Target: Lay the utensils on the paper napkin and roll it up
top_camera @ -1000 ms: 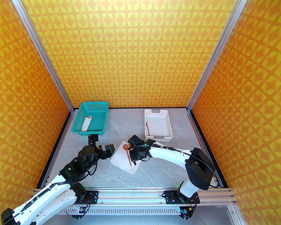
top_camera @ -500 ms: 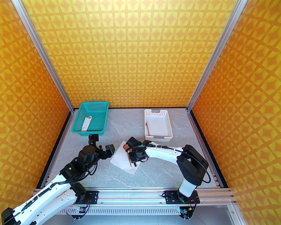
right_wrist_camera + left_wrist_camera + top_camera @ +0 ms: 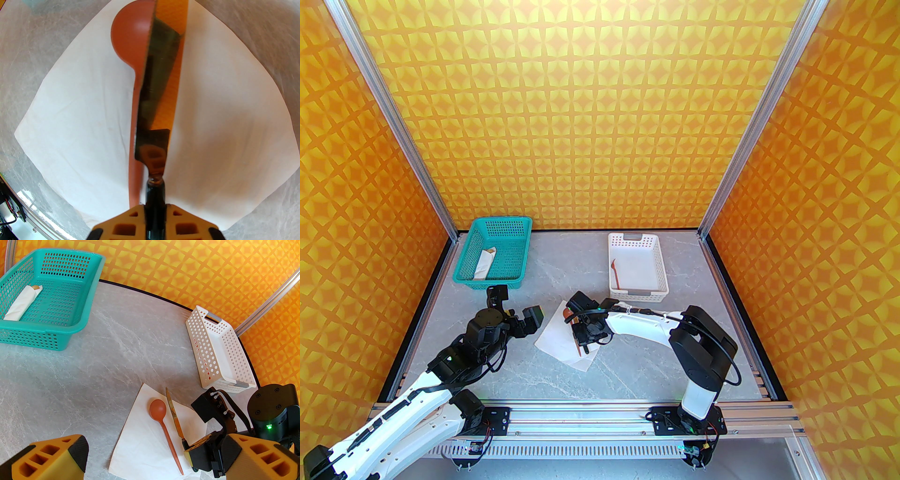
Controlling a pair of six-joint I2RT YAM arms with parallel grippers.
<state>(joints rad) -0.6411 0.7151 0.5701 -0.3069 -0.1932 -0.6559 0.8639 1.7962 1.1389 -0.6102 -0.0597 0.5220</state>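
The white paper napkin (image 3: 553,333) lies at mid-table with the reddish-brown spoon (image 3: 161,414) on it, bowl toward the far side. My right gripper (image 3: 582,333) hovers over the napkin's right half, shut on the dark handle of the knife (image 3: 174,412). The orange blade points away, flat side up, close along the spoon's (image 3: 127,37) right side. Whether the blade (image 3: 161,82) touches the paper I cannot tell. The orange fork (image 3: 615,274) rests in the white basket (image 3: 661,269). My left gripper (image 3: 515,304) stands open just left of the napkin (image 3: 77,112), with nothing in it.
A teal basket (image 3: 506,262) at the back left holds a slim white paper tube with a tan tip (image 3: 483,265). The white basket stands right behind my right wrist. Grey table (image 3: 628,370) spreads in front of the napkin; patterned walls close three sides.
My right arm has edged left with the knife, keeping it over the napkin beside the spoon. The left gripper rose slightly and stayed open.
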